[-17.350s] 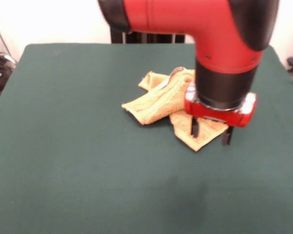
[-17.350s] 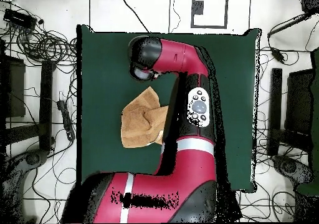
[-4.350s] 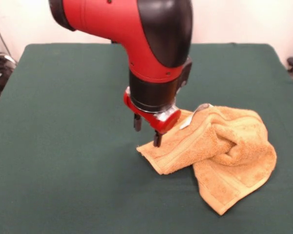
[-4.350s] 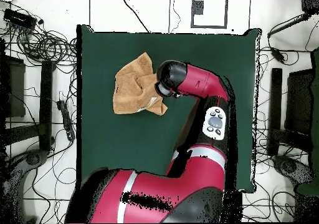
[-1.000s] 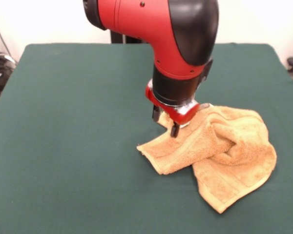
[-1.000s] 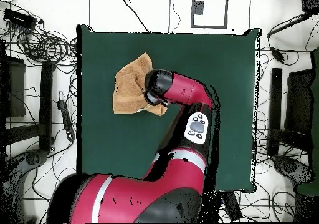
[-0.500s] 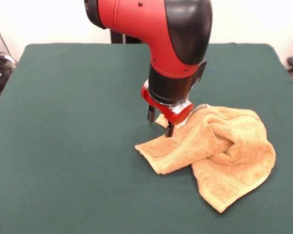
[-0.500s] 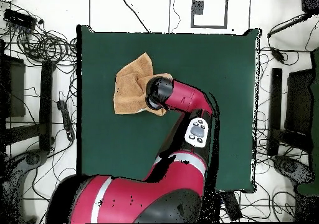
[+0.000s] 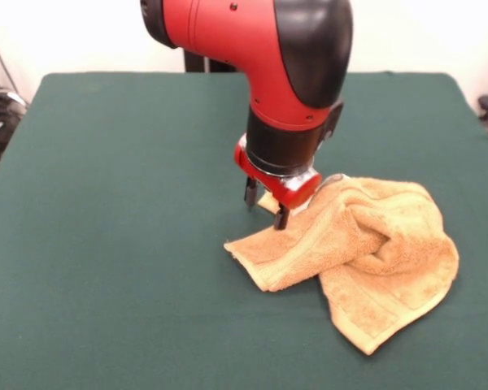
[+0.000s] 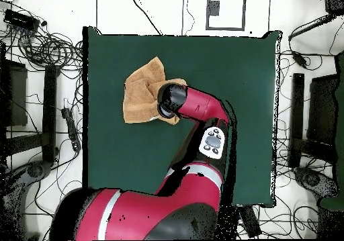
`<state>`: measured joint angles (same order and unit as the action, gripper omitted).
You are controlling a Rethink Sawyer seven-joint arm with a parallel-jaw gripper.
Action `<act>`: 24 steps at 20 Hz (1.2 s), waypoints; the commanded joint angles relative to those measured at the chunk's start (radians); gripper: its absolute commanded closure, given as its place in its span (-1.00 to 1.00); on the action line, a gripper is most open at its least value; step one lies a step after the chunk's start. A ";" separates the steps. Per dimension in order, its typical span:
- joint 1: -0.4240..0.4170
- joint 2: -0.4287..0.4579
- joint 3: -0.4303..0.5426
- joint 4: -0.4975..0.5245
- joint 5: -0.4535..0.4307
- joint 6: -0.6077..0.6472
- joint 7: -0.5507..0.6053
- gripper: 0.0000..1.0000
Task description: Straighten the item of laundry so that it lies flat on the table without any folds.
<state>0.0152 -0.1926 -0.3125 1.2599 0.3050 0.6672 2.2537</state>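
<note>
In the front view the two dark fingers of the jaws stand apart with a clear gap between them, so they are open and grip nothing. The gripper [image 9: 265,205] points straight down at the far left edge of the towel [image 9: 374,252]. The finger [image 9: 282,216] on the towel side has its tip at the towel's upper edge; whether it touches the cloth cannot be told. The other finger hangs over bare green felt just beside that edge.

From the jaws the towel spreads toward 4 o'clock in the front view. It is bunched and folded: a thick rolled band runs from a corner at 8 o'clock up toward the middle, a twisted knot of cloth sits near the centre, and a flap with a woven border band hangs down to a point at 6 o'clock. A small pale label [image 9: 335,176] shows at the towel's top edge, just right of the wrist.

In the overhead view the towel [image 10: 139,94] lies at about 10 o'clock on the tabletop [image 10: 228,70], with the arm's [image 10: 198,105] dark wrist end covering its lower right part. The tabletop [image 9: 106,244] reaches far beyond the cloth on every side.
</note>
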 commanded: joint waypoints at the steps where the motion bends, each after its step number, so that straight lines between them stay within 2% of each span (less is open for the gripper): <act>1: 0.003 0.122 0.053 0.099 0.012 -0.131 0.224 -1.00; 5: 0.022 0.000 -0.007 0.090 -0.017 0.073 0.189 -1.00; 11: 0.009 -0.031 -0.036 -0.016 -0.035 0.199 0.149 -1.00; 17: -0.001 -0.020 -0.032 -0.037 -0.031 0.201 0.136 -1.00; 24: -0.035 0.061 0.051 -0.031 0.022 -0.012 0.160 -1.00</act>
<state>-0.0025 -0.2258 -0.3730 1.2162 0.3040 0.7553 2.2537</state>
